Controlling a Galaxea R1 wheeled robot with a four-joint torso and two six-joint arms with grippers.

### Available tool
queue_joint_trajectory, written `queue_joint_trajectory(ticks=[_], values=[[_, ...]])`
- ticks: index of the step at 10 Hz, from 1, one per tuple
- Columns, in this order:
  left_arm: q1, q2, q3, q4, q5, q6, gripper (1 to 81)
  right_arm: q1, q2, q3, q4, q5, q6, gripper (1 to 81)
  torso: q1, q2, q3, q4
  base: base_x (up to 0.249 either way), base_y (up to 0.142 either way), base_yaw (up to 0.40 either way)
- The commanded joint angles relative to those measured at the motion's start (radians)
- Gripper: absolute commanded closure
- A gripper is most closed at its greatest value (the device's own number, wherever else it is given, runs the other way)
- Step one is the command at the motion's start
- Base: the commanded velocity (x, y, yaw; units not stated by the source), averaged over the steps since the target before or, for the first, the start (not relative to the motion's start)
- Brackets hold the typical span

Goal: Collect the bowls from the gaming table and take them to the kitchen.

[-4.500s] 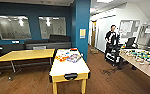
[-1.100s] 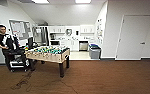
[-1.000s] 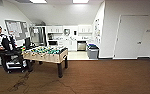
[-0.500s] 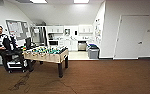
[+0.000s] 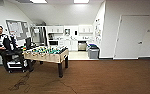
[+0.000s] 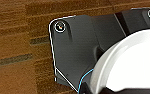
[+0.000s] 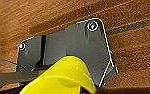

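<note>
Now the white bowl (image 6: 131, 67) rides by the left wrist, the yellow bowl (image 7: 63, 77) by the right; insides hidden, finger grip cannot be told.

one white bowl (image 6: 131, 67), one yellow bowl (image 7: 63, 77), one foosball table (image 5: 47, 53), one person (image 5: 2, 43)

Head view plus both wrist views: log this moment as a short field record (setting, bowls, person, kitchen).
setting: brown carpeted room, football table at left
white bowl: close under the left wrist camera, above the carpet
yellow bowl: close under the right wrist camera, above the carpet
claw state: cannot tell for either
person: beside the football table, behind a cart
kitchen: white cabinets seen through the opening ahead
bin: grey, by the kitchen opening
door: white, closed, at right
</note>
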Motion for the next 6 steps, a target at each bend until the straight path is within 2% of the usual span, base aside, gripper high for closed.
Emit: queue_joint_trajectory(ticks=[1, 6], values=[[-0.058, -0.006, -0.001, -0.001, 0.04, 0.003, 81.1, 0.049, -0.017, -0.014, -0.012, -0.044, -0.005, 81.1, 0.0, 0.0, 0.0, 0.0, 0.0, 0.0, 0.0], [-0.06, -0.005, -0.001, 0.006, 0.04, 0.003, 81.1, 0.048, -0.012, -0.019, -0.012, -0.042, -0.005, 81.1, 0.0, 0.0, 0.0, 0.0, 0.0, 0.0, 0.0]])
